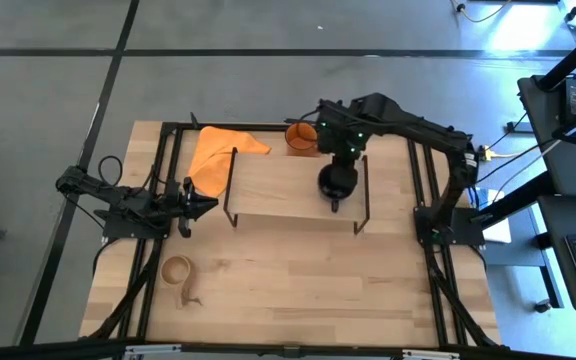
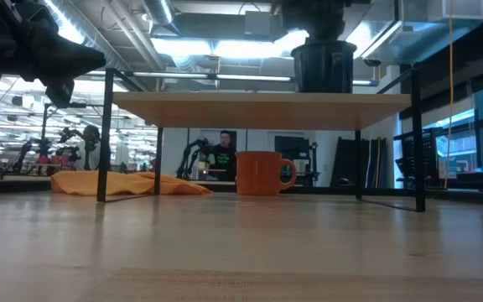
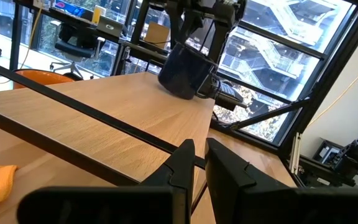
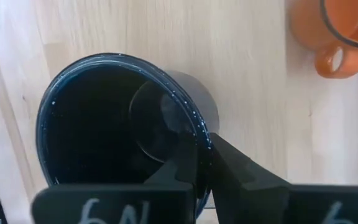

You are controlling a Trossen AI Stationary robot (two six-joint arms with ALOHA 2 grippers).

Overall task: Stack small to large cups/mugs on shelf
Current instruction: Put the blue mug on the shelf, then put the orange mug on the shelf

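Left tool (image 1: 208, 206) parked at the shelf's left end, fingers (image 3: 182, 163) nearly together, holding nothing. Wooden cup (image 1: 178, 270) waiting on the table (image 1: 308, 290) in front, well apart from the shelf (image 1: 278, 188). Orange mug (image 1: 301, 138) standing on the table behind the shelf, beside an orange cloth (image 1: 218, 150). Right tool (image 4: 205, 155) pinching the rim of the dark mug (image 1: 336, 180), one finger inside, at the shelf's right end.

Best done by lowering straight until the base sits flat, clear of the edge, then releasing and lifting away vertically without nudging.

Count: three cups, one shelf, one cloth, two tools.
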